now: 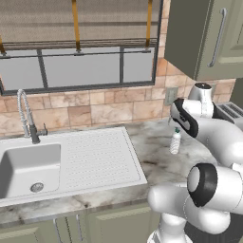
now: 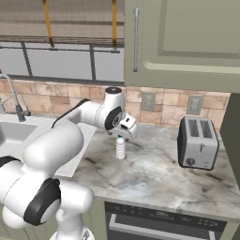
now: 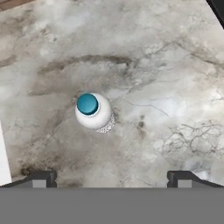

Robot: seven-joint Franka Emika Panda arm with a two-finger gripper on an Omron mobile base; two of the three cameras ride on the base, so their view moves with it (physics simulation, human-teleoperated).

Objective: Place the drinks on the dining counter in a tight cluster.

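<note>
One of the drinks, a small white bottle with a blue cap [image 1: 175, 142] [image 2: 120, 147] [image 3: 93, 111], stands upright on the marble kitchen worktop [image 2: 154, 173]. My gripper [image 2: 121, 136] [image 3: 113, 178] hovers just above it, pointing straight down, open and holding nothing. In the hand view the bottle lies a little left of the midline between the fingertips [image 3: 43, 178], seen from above. In the left base view the hand is visible just above the bottle. The dining counter is out of view.
A white sink [image 1: 28, 166] with a drainboard [image 1: 99, 156] and a spring faucet [image 1: 26, 118] lies left of the bottle. A silver toaster [image 2: 198, 142] stands to its right. A wall cabinet [image 2: 183, 37] hangs above the worktop.
</note>
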